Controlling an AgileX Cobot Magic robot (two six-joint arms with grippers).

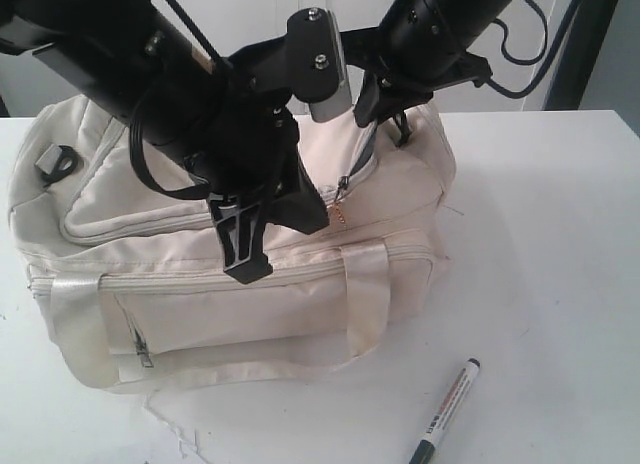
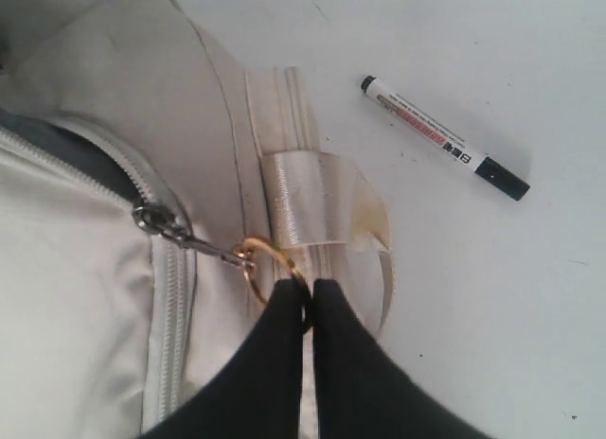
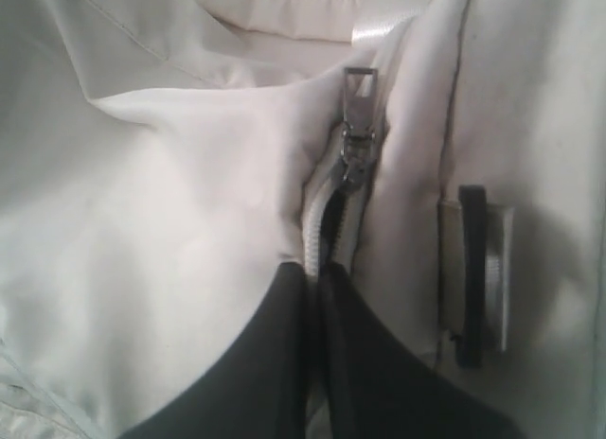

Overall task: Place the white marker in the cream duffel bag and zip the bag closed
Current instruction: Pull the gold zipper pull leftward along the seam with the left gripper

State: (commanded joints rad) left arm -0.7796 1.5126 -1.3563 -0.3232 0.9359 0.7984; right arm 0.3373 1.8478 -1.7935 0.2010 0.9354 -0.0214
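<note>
White marker (image 1: 447, 411): one; cream duffel bag (image 1: 230, 319): one.

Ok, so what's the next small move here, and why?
Probably draw the left gripper, shut on the gold ring, along the zip to widen the opening, while the right gripper pinches the cream duffel bag steady. The white marker lies outside on the table.
</note>
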